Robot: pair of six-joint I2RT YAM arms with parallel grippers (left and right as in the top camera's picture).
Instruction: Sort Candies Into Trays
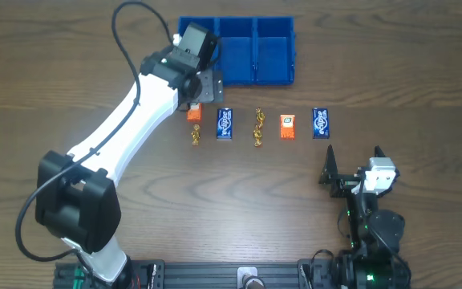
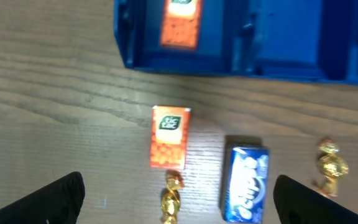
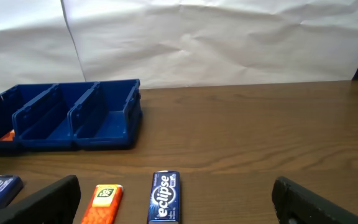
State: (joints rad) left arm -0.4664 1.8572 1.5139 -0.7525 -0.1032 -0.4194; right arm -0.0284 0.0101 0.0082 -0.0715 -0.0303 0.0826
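Left wrist view, orange box [image 2: 180, 25] inside blue tray [image 2: 124, 43], left end effector [image 2: 178, 182] spread apart

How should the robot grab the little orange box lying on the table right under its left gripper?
I'd come straight down and pinch the orange box across its two long sides, near the middle. It lies flat, and a gold candy sits at one short end, so that end is crowded. The blue pack lies beside it with a gap for a finger.
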